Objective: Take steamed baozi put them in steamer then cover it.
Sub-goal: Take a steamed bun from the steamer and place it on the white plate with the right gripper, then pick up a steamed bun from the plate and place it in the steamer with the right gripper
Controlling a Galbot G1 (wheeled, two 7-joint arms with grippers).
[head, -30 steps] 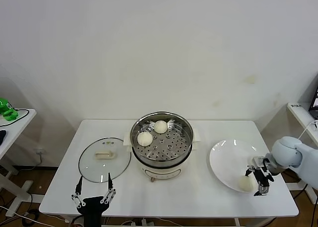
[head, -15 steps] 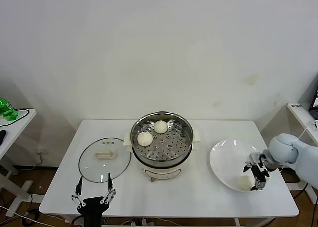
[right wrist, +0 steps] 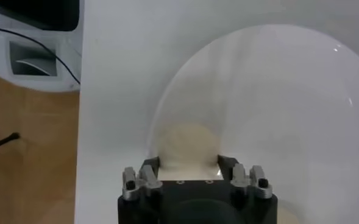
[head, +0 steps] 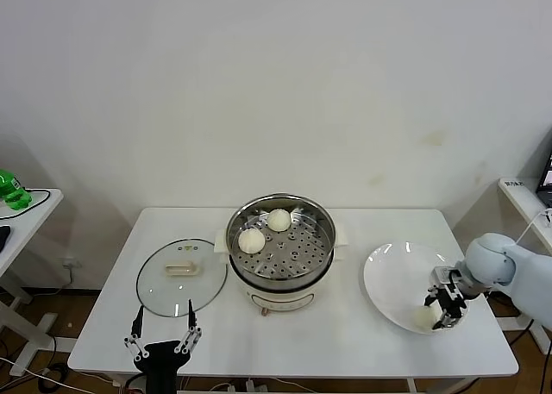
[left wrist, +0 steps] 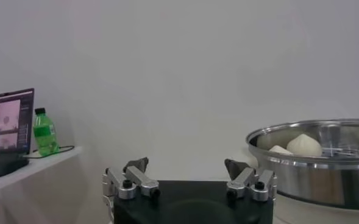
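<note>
Baozi in pincer: one steamed baozi (right wrist: pixel 188 143) sits between the fingers of the right pincer (right wrist: pixel 188 163), a finger on each side of it, touching or very nearly so; the bun rests on the white plate (head: pixel 392 278).
Right pincer: low over the near right part of the plate, closed in around the bun (head: pixel 424 317); in the head view the fingers (head: pixel 449 312) cover part of it.
Plate: on the right part of the table (head: pixel 345 342), beside the steamer (head: pixel 280 252) and apart from it.
Baozi in steamer: two more buns lie on the perforated tray, one at the far side (head: pixel 278 220), one nearer on the left (head: pixel 251 240), close together.
Steamer: uncovered, in the middle of the table.
Cover: the glass cover (head: pixel 181 276) lies flat on the table left of the steamer, its rim close to the pot's base.
Left pincer: the left pincer (head: pixel 162 336) waits at the near left edge of the table, fingers spread wide, holding nothing.
Hard to make out: the bun's underside and its contact with the fingers are hidden behind the right pincer's body in the wrist view; a fourth bun shows only in part, at the bottom edge of that view.
Side table: a green bottle (head: pixel 10 190) stands on a small table at far left.
</note>
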